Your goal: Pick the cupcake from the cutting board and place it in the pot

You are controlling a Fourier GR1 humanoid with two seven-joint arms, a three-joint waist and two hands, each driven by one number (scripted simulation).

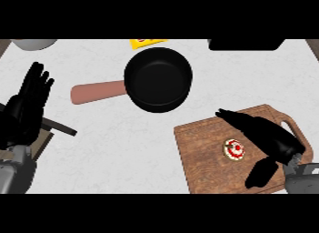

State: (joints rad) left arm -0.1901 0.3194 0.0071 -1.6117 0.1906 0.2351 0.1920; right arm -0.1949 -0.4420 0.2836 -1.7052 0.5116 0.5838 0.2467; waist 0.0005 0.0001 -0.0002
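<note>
A small cupcake (234, 149) with white icing and a red swirl sits on the wooden cutting board (202, 154) at the lower right. My right hand (269, 136) hovers over the board just right of the cupcake, fingers stretched toward the upper left and thumb pointing down, open and apart from it. The black pot (157, 78) with a reddish-brown handle (97, 92) lies above the board near the middle. At the left edge my left hand (24, 109) rests open, fingers up.
A grey-white bowl (34, 43) shows at the top left, a yellow item (148, 42) beyond the pot, and a black object (246, 44) at the top right. A dark bar (54, 125) lies under the left hand.
</note>
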